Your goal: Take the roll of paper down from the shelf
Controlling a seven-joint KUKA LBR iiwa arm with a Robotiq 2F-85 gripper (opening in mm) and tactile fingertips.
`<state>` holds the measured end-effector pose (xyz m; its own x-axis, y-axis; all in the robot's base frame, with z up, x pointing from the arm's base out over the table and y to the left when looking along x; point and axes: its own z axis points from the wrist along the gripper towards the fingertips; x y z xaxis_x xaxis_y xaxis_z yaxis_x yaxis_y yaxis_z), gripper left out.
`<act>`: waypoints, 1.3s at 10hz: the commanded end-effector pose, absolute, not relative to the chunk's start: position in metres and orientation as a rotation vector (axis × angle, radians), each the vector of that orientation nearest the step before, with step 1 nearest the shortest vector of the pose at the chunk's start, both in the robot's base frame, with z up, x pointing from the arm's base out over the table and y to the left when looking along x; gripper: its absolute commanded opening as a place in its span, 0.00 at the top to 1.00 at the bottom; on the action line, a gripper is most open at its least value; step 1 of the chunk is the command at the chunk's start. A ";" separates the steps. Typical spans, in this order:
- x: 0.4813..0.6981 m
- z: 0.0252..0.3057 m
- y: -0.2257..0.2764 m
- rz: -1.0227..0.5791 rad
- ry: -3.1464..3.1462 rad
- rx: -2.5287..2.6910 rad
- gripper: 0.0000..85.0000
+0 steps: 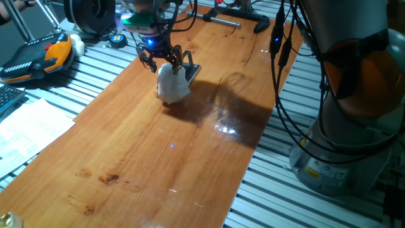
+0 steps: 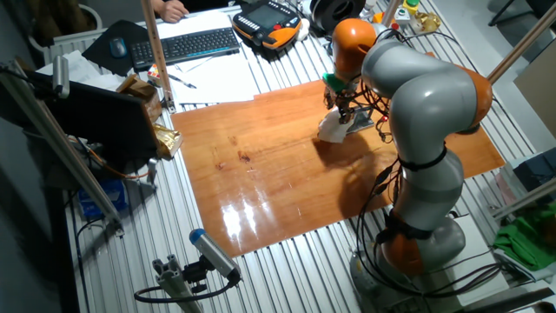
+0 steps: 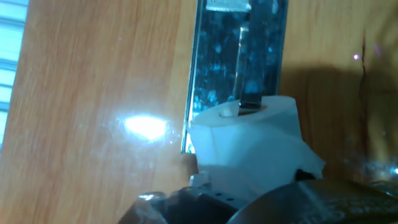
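Observation:
The white roll of paper (image 1: 172, 85) hangs at the front end of the dark metal shelf (image 1: 192, 71), just over the wooden table. My gripper (image 1: 164, 62) comes down on it from above and is open. In the hand view the roll of paper (image 3: 249, 146) fills the lower middle. The shelf's thin metal bar reaches into its hollow core, and the shiny shelf (image 3: 239, 43) stretches away behind it. I cannot tell whether the roll touches the shelf or the table. In the other fixed view the roll (image 2: 331, 130) shows below the gripper (image 2: 344, 113).
A black clamp (image 1: 243, 20) lies at the far end of the wooden board (image 1: 145, 158). An orange and black pendant (image 1: 38, 54) and flat paper sheets (image 1: 28, 130) lie left of it. Black cables (image 1: 278, 50) hang by the arm's base (image 1: 354, 95) on the right.

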<state>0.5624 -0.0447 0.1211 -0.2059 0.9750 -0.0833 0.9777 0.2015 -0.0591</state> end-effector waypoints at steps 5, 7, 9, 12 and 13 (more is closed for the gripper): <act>0.562 0.110 -0.057 -0.151 2.452 1.913 0.18; 0.561 0.106 -0.059 -0.146 2.462 1.887 0.26; 0.559 0.104 -0.058 -0.149 2.461 1.877 0.36; 0.559 0.104 -0.058 -0.144 2.476 1.846 0.79; 0.559 0.104 -0.058 -0.140 2.483 1.833 0.97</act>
